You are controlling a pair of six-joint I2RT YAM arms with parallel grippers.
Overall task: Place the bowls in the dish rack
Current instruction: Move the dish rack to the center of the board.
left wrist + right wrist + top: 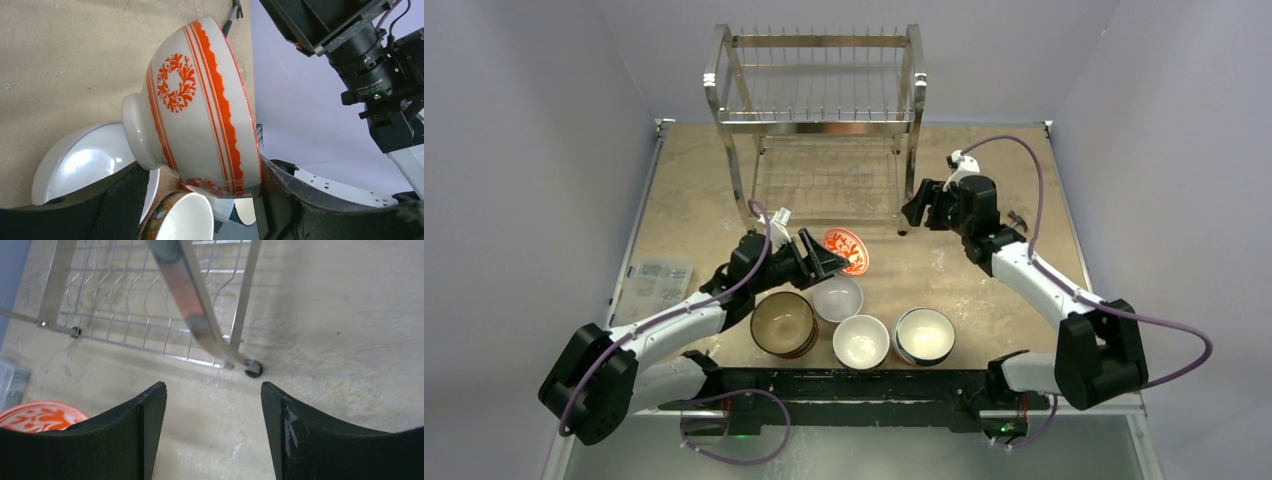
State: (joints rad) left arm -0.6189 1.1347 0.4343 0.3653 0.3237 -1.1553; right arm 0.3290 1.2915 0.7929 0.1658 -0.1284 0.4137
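Left claw point(200, 172): I see it clamped across the red-patterned bowl point(200, 100), one finger point(115, 200) against the foot ring and the other against the rim, spread about as wide as the bowl is deep.

Red-patterned bowl: it is tipped on its side in that grip, just in front of the dish rack point(816, 110) near the rack's front right leg. In the overhead view its patterned inside faces up and to the right. I cannot tell whether its lower edge touches the counter point(984, 270).

Right claw point(212, 390): the jaws are spread wide with only bare counter between them, so it holds nothing. It hangs low beside the rack's front right foot (the black rubber tip sits just beyond the fingertips in the wrist view).

Dish rack: the two-tier chrome wire frame stands upright at the far side of the counter, between the two arms' reach.

Bowls on the counter: four are grouped near the arm bases, all resting mouth up. A brown bowl point(782, 322) is on the left. A small white bowl point(837, 297) touches it on the right, just under the left claw. A second white bowl point(861, 341) is nearer to me. A dark-rimmed bowl point(923, 335), white inside, is just beside that one on the right.

Left edge: a clear plastic box point(656, 280) lies flat, well apart from the bowls.
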